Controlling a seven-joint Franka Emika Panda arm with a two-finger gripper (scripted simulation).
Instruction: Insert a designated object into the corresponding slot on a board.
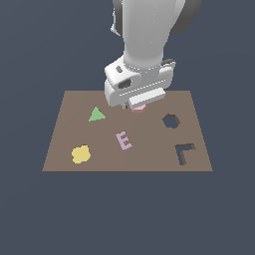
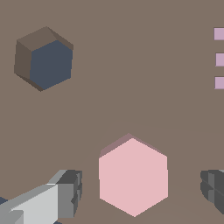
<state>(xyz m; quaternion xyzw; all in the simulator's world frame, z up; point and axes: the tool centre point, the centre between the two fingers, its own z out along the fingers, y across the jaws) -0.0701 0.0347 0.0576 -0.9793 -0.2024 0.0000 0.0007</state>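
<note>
The end effector (image 2: 133, 188) hangs low over the far middle of the board (image 1: 64, 149), fingers spread, one either side of the pink block (image 2: 133, 177). Wide open, nothing gripped; the wrist view shows clear brown board between each finger and the block's flanks. In the exterior view the block is almost hidden beneath the hand, just a sliver of pink peeping out below it. It lies flat on the board.

The slot (image 1: 171, 121) sits nearby, toward the exterior view's right and a little nearer the camera, with the L-shaped cutout (image 1: 185, 152) beyond it. The green triangle (image 1: 96, 115), the letter E (image 1: 124, 140) and the yellow piece (image 1: 80, 154) lie over on the other side, well out of the way.

So this looks like the grasp, with lift, carry and insertion all still to come. Doing it well means closing squarely on two opposite flat faces, not on corners, or the hexagon will twist as the fingers bite. The block looks centred between them, which is good; whether they are low enough to catch such a thin piece I cannot tell. The slot's fit looks snug, so hexagon angle matters. The block's edges should match the cutout's before lowering.
</note>
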